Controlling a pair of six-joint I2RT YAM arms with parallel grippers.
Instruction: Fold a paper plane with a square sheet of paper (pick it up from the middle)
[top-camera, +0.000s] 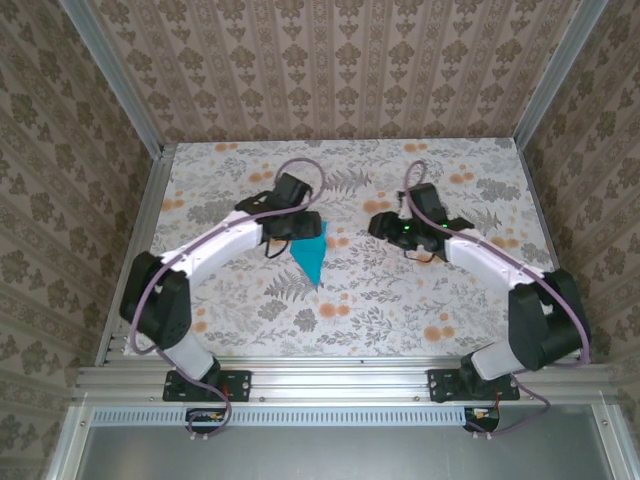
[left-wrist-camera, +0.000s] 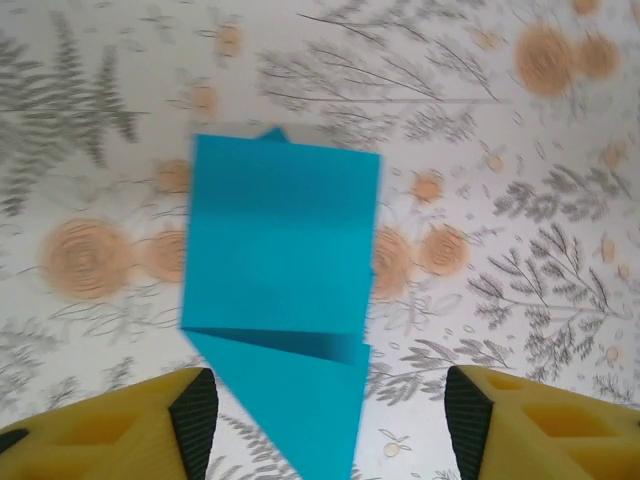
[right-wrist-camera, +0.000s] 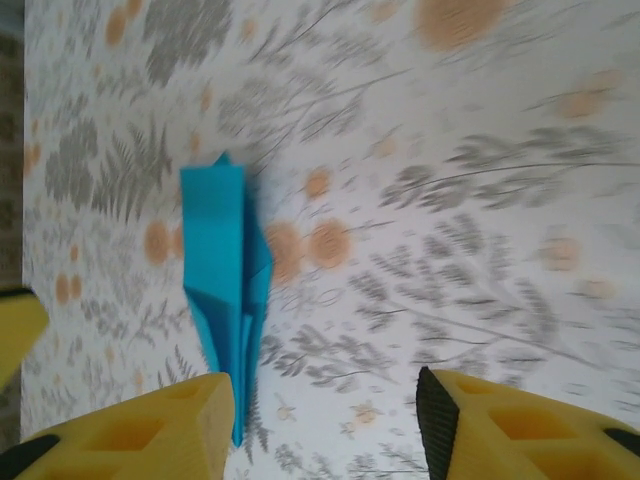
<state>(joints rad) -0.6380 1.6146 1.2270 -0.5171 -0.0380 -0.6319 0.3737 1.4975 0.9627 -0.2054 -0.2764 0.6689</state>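
The flowered worktop (top-camera: 400, 300) carries the paper plane (top-camera: 311, 255), a half-folded teal dart lying flat just beside the left gripper (top-camera: 288, 226), its point toward the arm bases. I'd say the loose layers could spring open or skid if pressed off the crease. The left fingers (left-wrist-camera: 120, 430) are spread wide above it and grip nothing. The right gripper (top-camera: 388, 226), well apart, gapes equally empty.

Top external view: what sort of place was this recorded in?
Likely a purpose-built robot cell dressed as a home: wallpapered panels held in an aluminium frame, a floral tabletop, and folded teal paper lying on it.
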